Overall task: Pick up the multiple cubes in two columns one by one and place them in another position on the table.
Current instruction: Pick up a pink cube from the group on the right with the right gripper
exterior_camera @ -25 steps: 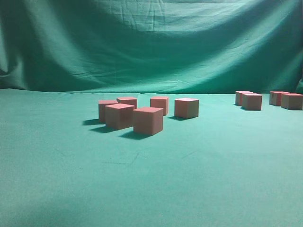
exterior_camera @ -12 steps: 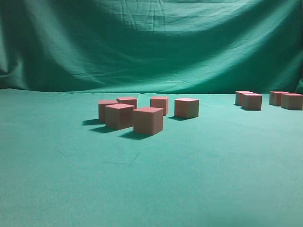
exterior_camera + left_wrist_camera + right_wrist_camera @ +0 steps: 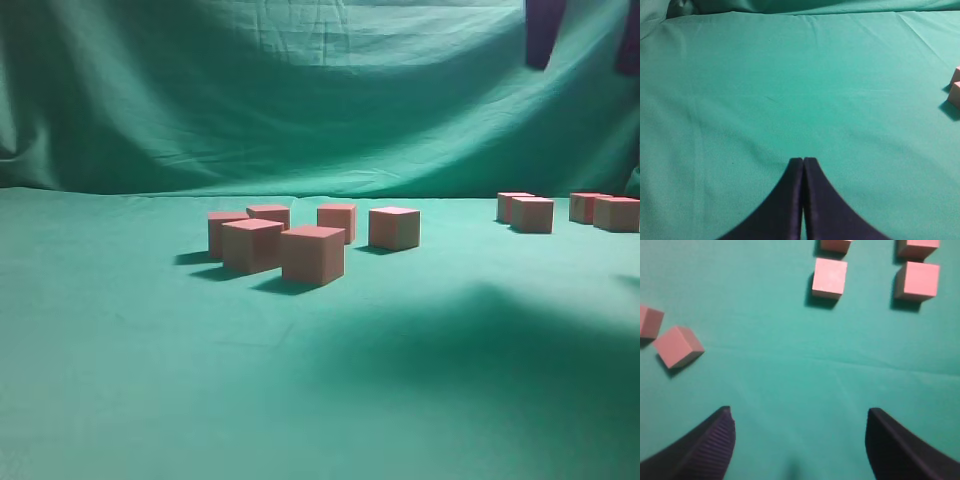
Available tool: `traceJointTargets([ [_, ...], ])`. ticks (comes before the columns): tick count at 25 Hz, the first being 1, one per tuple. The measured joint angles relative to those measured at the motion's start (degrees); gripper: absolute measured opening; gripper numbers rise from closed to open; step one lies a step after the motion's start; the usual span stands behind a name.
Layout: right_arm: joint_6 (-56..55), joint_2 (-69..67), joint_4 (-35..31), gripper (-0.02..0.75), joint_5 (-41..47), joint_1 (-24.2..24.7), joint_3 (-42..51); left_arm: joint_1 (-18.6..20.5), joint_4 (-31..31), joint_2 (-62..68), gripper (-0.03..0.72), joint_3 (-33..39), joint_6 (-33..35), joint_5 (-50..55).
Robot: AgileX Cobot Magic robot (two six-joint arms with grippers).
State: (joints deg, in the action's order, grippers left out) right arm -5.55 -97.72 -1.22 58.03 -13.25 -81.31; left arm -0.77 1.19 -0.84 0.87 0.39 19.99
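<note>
Several salmon-red cubes [image 3: 313, 254] stand in a loose group at the middle left of the green table [image 3: 120, 330]. Further cubes [image 3: 532, 214] stand in two short columns at the far right. In the right wrist view the nearest two of these, one cube [image 3: 830, 277] and its neighbour [image 3: 917, 280], lie ahead of my right gripper [image 3: 799, 420]. That gripper is open with only cloth between its fingers. It hangs high above the right-hand cubes as the right gripper [image 3: 585, 35]. My left gripper [image 3: 803, 160] is shut and holds nothing.
An upright green cloth backdrop [image 3: 320, 90] closes the far side. Two loose cubes [image 3: 677, 346] lie at the left of the right wrist view. A cube edge [image 3: 955, 92] shows at the right border of the left wrist view.
The right gripper's dark fingers have come into the exterior view at the top right. A broad shadow now lies on the table's right half. The cubes have not moved.
</note>
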Motion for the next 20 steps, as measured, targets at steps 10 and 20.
traceJointTargets([
  [10,-1.31,-11.13,1.28,0.551,-11.2,2.39,-1.18,0.0,0.0,0.0,0.0,0.0,0.0,0.0],
  [20,-1.4,-24.54,1.41,0.551,-7.8,4.14,-18.07,0.0,0.0,0.0,0.0,0.0,0.0,0.0],
])
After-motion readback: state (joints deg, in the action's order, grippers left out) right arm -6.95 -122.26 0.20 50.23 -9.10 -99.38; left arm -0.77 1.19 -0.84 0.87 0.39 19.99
